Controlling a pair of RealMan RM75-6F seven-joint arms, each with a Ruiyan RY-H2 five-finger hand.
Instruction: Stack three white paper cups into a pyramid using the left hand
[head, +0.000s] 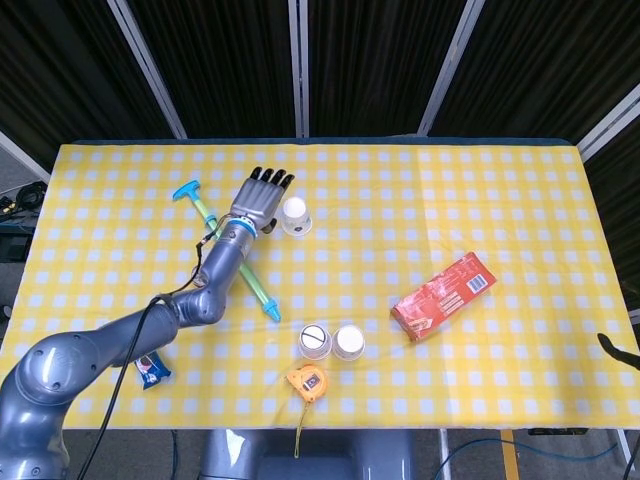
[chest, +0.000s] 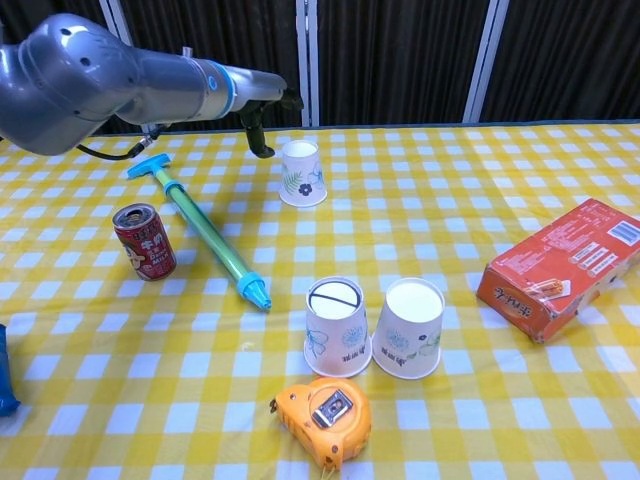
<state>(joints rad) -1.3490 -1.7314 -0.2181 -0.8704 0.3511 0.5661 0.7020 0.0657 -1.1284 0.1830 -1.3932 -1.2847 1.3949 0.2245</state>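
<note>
Three white paper cups stand upside down on the yellow checked tablecloth. One cup stands alone toward the back. The other two sit side by side near the front, also in the chest view. My left hand hovers just left of the lone cup with fingers stretched out and apart, holding nothing. Whether it touches the cup is unclear. Only a dark sliver of my right hand shows at the right edge.
A green and blue pump lies under my left forearm. A red can stands left of it. An orange tape measure lies in front of the cup pair. A red box lies to the right.
</note>
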